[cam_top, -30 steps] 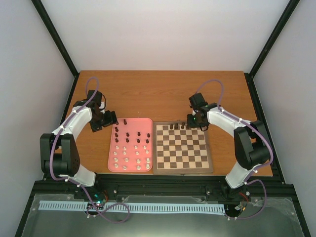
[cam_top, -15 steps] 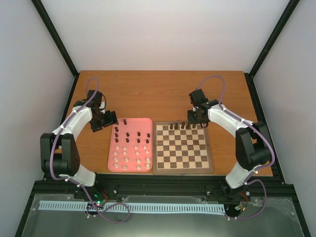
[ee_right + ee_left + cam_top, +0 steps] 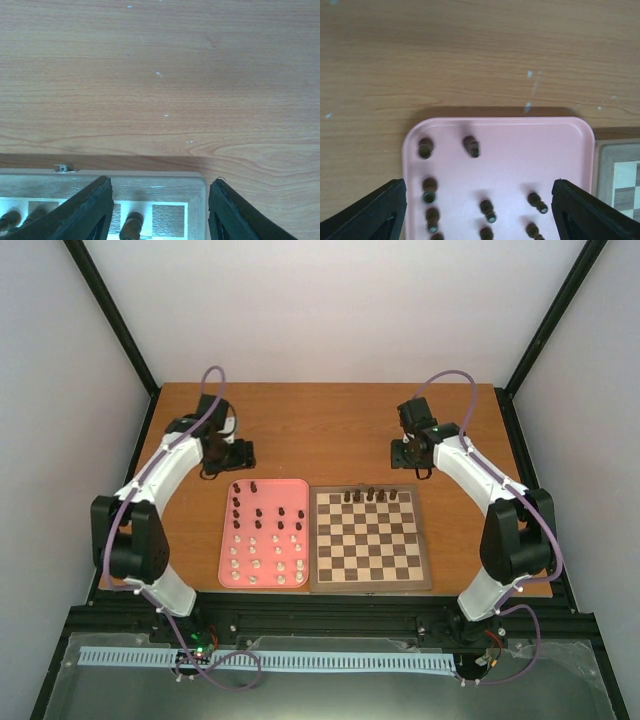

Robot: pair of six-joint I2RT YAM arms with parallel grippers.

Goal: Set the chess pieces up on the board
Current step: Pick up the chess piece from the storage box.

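- I am holding my left end effector (image 3: 240,454) above the desk (image 3: 320,425), just past the far edge of the pink tray (image 3: 292,489). Its jaws are standing wide apart and gripping nothing.
- In the left wrist view, its two black fingers (image 3: 375,212) are framing the far part of the tray from either side. Bare wood is filling the upper half of that view.
- Dark chess pieces (image 3: 258,512) are standing in the tray's far rows, and cream chess pieces (image 3: 256,565) are standing in its near rows, all upright as seen from above.
- The board (image 3: 369,586) is lying flat on the desk just to the right of the tray, edge beside edge. I cannot tell whether the two are touching.
- A short row of dark chess pieces is standing along the board's far rank, toward its middle and right.
- I am holding my right end effector (image 3: 410,456) above the desk, just beyond the board's far edge and near its right corner. Its jaws are standing well apart and carrying nothing.
- In the right wrist view, the board's far border is showing between the two fingers (image 3: 90,210). One dark piece is standing on the far rank below the gap, nearer the finger on the left of that view and clear of both. Further pieces at the lower left are too blurred to make out.
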